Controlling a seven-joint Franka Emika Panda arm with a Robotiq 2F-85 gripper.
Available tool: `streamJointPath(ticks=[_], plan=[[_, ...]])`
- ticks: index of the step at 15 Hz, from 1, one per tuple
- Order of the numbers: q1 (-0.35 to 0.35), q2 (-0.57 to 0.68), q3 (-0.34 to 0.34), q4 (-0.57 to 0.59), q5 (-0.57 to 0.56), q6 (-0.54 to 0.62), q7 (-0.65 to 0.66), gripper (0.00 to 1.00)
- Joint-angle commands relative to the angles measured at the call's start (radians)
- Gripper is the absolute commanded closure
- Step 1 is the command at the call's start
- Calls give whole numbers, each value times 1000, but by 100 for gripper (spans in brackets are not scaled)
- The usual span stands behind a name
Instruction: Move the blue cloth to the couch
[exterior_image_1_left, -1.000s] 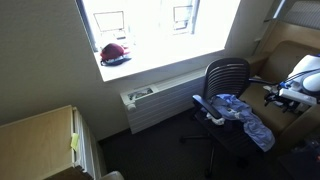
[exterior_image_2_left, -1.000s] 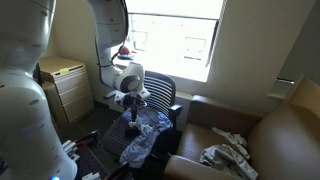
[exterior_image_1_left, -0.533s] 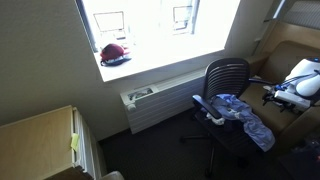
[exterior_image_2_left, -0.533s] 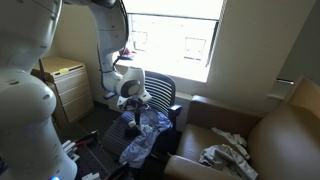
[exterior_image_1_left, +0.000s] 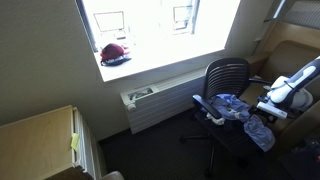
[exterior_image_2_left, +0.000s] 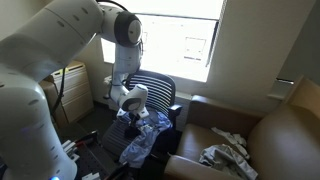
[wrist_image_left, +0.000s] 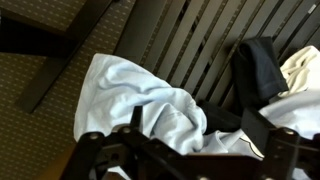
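At the right edge of an exterior view, the arm slants down toward the black office chair (exterior_image_1_left: 226, 75). The gripper (exterior_image_1_left: 262, 106) sits low over the blue cloth (exterior_image_1_left: 240, 108). The cloth lies heaped on the chair's seat, one end spilling off the front toward the lower right. The couch (exterior_image_1_left: 288, 55) shows in part along the right side, behind the arm.

In an exterior view that faces the window, the gripper (exterior_image_2_left: 134, 113) hangs at centre left, right above the top of the blue cloth (exterior_image_2_left: 140, 140), which drapes down the front of the office chair (exterior_image_2_left: 162, 92). The couch (exterior_image_2_left: 275, 130) fills the lower right, just beside the chair. A smaller grey-white cloth (exterior_image_2_left: 225, 155) already lies on its cushion.

In the wrist view, the jaws stand wide apart along the bottom edge, with nothing clamped between them. The gripper (wrist_image_left: 185, 150) looks straight down on rumpled folds of the blue cloth (wrist_image_left: 150, 100), with the dark slatted chair seat (wrist_image_left: 200, 35) in the upper middle and carpet (wrist_image_left: 40, 70) at the left. Whether the tips touch the fabric yet cannot be told.

The step in hand looks like the approach to the pick. Next, the jaws need to sink onto a thick fold and close. Then the cloth must be lifted high enough for its hanging end to clear the chair before it swings over to the couch cushion.
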Motion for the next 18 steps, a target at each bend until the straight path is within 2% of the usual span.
streamJointPath(ticks=[1,2,3,5,7,10,14,15,18], plan=[[5,11,-3,28,62,-20,-54,0],[-3,17,-2,40,63,-27,-57,0],[26,15,-24,31,69,11,-47,0],[20,86,-11,83,109,68,-46,0],[27,149,-4,141,139,76,-37,0],[117,204,-46,248,156,92,-9,0],[179,265,-87,390,239,185,92,0],[158,229,-64,327,210,154,44,0],[172,237,-71,345,215,155,52,0]])
